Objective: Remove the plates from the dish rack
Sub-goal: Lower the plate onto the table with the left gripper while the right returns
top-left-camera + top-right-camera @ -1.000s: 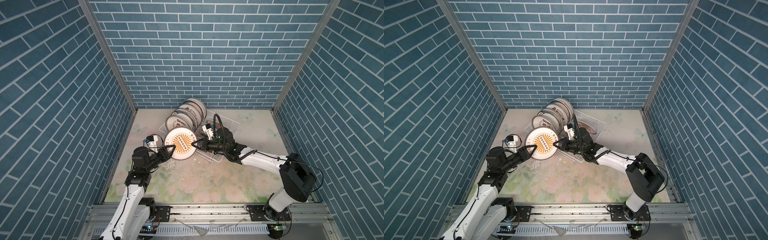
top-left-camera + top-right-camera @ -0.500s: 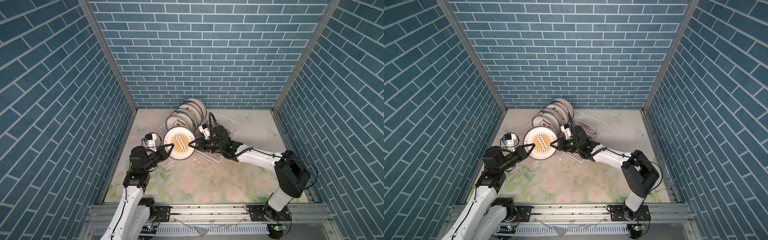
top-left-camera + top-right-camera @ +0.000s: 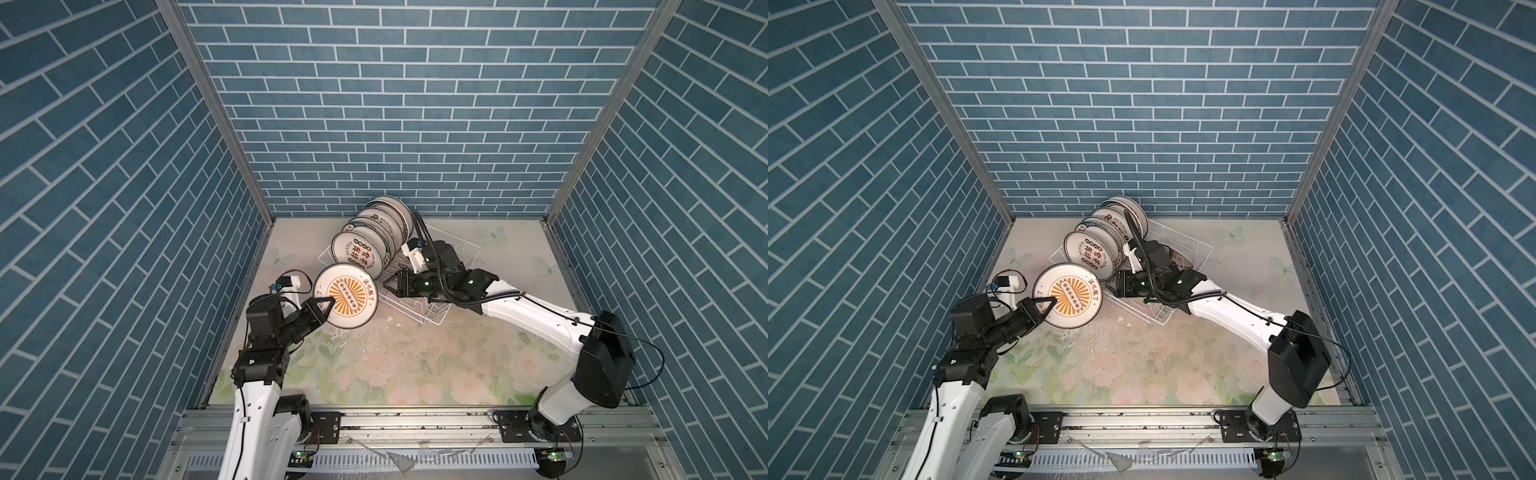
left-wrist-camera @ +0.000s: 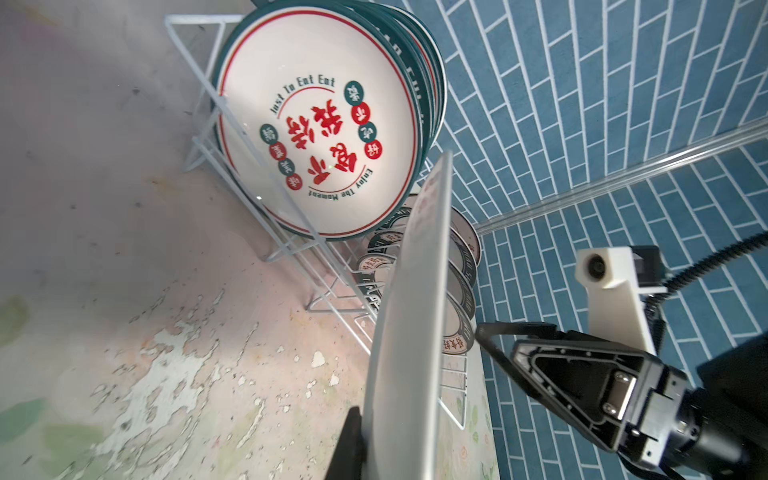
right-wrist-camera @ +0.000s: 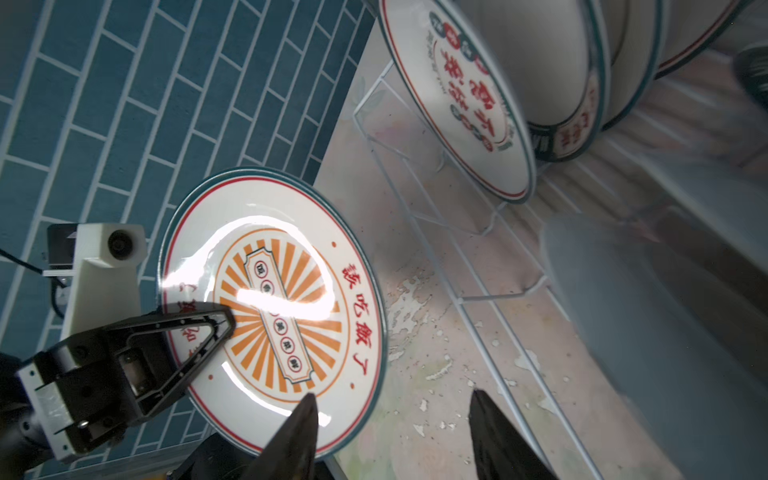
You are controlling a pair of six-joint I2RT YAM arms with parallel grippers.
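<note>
1 plate [image 4: 320,137] reads "Just To Eat Eat".

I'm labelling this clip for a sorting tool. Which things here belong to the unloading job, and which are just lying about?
Job: round white ceramic plate with orange sunburst, already out of the rack; white printed plates standing in the white wire dish rack.
Lying about: small white chips on the floral tabletop.
</note>
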